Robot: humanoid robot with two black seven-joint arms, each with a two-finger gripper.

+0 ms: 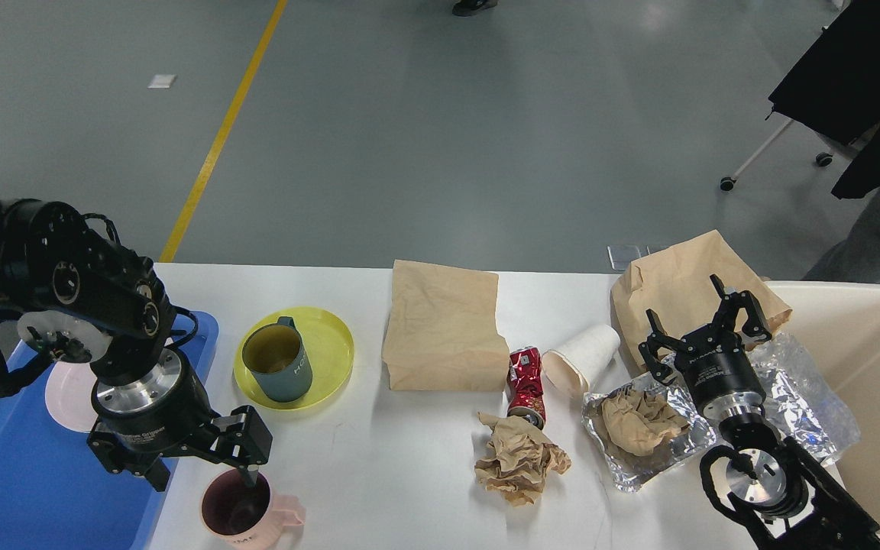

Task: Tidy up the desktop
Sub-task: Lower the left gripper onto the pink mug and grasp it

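Observation:
The white desktop [379,466] carries dishes on the left and litter on the right. My left gripper [245,458] hangs open right over the pink mug [257,516] at the front edge, with both fingertips still well above its rim. A teal mug [279,367] stands on a yellow plate [333,344]. My right gripper [703,328] is open and empty, between a crumpled brown bag [677,283] and a foil sheet holding crumpled paper [638,428].
The blue tray [12,473] at left holds a pink plate [62,389], half hidden by my left arm. Mid-table lie a flat brown bag [444,325], a crushed red can [528,382], a tipped white paper cup [581,355] and a paper wad [520,458]. A cream bin [875,367] stands at the right.

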